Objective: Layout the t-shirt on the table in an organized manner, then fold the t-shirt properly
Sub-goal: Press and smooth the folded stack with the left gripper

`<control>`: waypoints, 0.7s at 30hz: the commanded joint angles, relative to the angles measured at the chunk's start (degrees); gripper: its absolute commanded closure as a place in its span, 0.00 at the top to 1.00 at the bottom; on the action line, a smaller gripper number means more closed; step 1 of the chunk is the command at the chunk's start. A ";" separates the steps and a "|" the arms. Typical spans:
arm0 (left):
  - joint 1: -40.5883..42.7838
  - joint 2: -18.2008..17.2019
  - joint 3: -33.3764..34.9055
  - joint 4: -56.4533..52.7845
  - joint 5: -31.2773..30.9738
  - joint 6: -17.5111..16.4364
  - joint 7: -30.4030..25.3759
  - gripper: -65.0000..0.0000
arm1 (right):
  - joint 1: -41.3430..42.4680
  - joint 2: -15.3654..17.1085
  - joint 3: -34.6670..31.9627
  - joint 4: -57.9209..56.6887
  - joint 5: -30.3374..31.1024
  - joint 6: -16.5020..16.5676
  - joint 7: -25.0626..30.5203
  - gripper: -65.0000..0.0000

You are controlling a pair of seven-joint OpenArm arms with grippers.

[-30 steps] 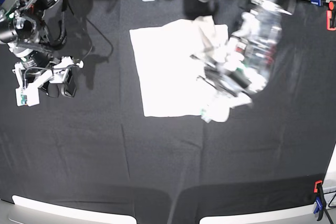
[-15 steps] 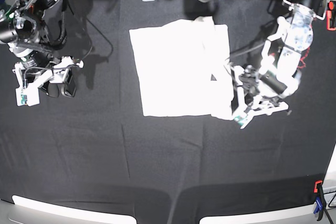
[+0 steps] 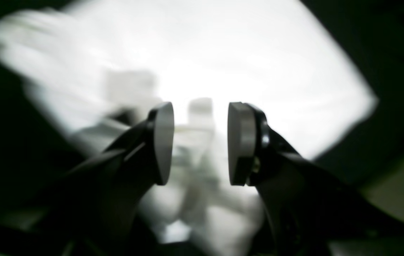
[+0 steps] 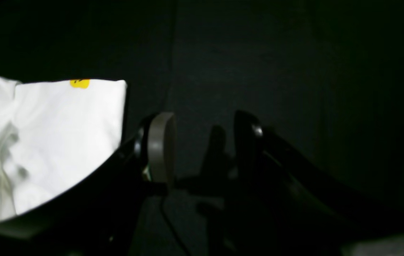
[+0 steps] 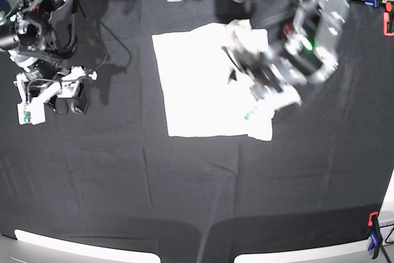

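Over the white t-shirt's right edge hovers the left hand, pads apart, gripping nothing. Well off on the black bench, the right hand stands parted and empty.

My right arm is built of black cylindrical joints with white printed labels and silver metal rings, and a thin black cable loops away from it. At its end sit white plastic brackets, a small green circuit board and a pale screw knob. My right gripper has two curved black fingers; one carries a flat, rounded grey pad, the other shows only its dark edge. My left arm appears blurred, a mix of white housing, black parts and a small green circuit board. My left gripper has the same black fingers, each faced with a smooth grey oval pad.
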 commanded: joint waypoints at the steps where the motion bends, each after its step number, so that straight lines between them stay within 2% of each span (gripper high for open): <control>1: -0.09 0.96 0.57 1.03 -1.01 -1.53 -1.31 0.35 | 0.50 0.59 0.13 1.05 0.98 0.20 1.60 0.40; 4: 0.39 1.86 3.48 1.01 0.09 -2.60 -1.60 0.35 | 0.50 0.59 0.13 1.05 0.96 0.17 1.64 0.40; 7: 0.81 1.81 7.96 1.01 6.60 -1.46 -1.27 0.35 | 0.50 0.61 0.13 1.05 0.98 0.17 1.70 0.40; 12: 3.87 1.77 16.55 0.96 27.19 3.23 -0.81 0.33 | 0.50 0.59 0.13 1.05 0.96 0.17 1.99 0.40; 15: 4.68 1.53 19.08 0.96 35.54 3.74 2.12 0.33 | 0.50 0.59 0.13 1.05 0.96 0.20 1.97 0.40; 17: 4.63 0.50 19.32 0.96 37.97 4.24 3.02 0.33 | 0.50 0.59 0.13 1.05 0.96 0.17 1.97 0.40; 21: 4.66 -3.91 19.23 0.96 43.76 8.61 3.76 0.33 | 0.50 0.59 0.13 1.05 0.96 0.17 1.97 0.40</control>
